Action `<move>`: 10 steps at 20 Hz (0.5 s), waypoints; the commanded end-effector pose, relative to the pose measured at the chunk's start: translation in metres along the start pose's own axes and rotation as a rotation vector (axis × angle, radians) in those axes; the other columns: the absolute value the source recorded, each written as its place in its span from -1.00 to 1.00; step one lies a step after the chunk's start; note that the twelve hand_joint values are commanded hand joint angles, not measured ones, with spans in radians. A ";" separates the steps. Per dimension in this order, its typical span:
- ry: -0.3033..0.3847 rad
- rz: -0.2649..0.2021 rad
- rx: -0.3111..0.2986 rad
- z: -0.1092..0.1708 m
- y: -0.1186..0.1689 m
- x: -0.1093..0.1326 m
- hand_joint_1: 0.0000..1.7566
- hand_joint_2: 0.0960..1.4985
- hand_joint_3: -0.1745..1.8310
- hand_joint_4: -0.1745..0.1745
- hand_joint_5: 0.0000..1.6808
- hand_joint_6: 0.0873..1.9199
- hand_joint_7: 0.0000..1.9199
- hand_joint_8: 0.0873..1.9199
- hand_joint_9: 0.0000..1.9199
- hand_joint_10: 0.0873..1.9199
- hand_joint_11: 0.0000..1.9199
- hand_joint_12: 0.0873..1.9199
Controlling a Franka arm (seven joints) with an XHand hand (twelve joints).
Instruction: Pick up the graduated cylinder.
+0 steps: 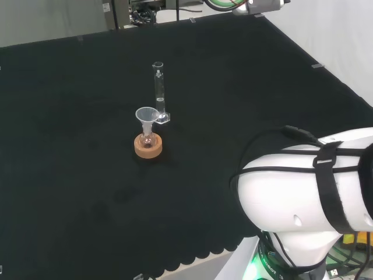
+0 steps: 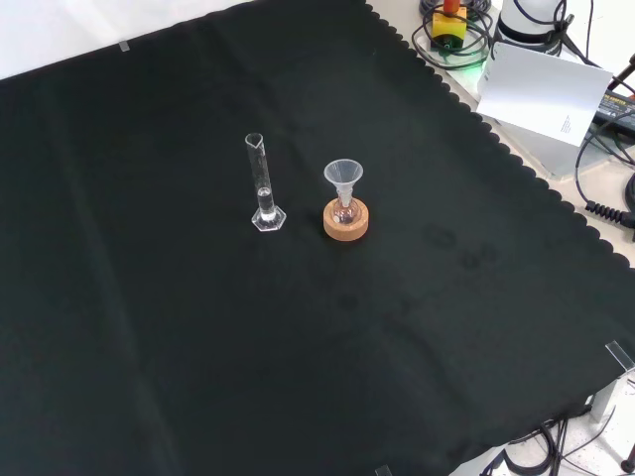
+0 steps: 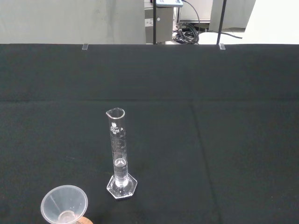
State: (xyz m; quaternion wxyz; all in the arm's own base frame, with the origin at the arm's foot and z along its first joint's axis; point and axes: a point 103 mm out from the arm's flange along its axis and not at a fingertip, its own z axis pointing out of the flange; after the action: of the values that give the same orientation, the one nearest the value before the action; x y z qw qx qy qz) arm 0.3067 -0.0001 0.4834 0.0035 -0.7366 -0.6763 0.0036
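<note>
Black cloth (image 2: pixel 198 347) wide and bare toward all edges. Graduated cylinder (image 2: pixel 262 184) upright near cloth centre, on hexagonal foot, little clear liquid at bottom. Just beside it, apart: clear funnel (image 2: pixel 343 178) in small flask on cork ring (image 2: pixel 346 220). Hand's finger state: cannot tell.

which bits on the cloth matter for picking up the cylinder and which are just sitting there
Belongs to the job:
- graduated cylinder, upright on its hexagonal foot, a little liquid at the bottom

Just standing by:
- funnel set in a small flask
- cork ring under that flask
- black cloth
</note>
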 end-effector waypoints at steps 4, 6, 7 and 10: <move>-0.007 0.002 -0.010 0.000 0.001 0.000 -1.00 0.52 -0.39 -0.05 -0.75 -0.99 -1.00 -0.59 -0.80 -0.35 -0.87 0.40; -0.003 0.002 -0.008 0.000 0.001 0.000 -1.00 0.54 -0.41 -0.05 -0.74 -1.00 -1.00 -0.59 -0.80 -0.35 -0.87 0.41; -0.005 0.002 -0.008 0.000 0.001 0.000 -1.00 0.54 -0.41 -0.05 -0.74 -1.00 -1.00 -0.60 -0.80 -0.35 -0.87 0.41; -0.005 0.011 0.005 0.002 0.004 -0.002 -1.00 0.54 -0.42 -0.05 -0.74 -1.00 -1.00 -0.60 -0.80 -0.35 -0.87 0.41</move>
State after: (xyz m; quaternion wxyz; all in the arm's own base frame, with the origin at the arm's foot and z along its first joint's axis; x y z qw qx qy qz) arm 0.3084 -0.0004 0.4832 -0.0003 -0.7378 -0.6750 0.0033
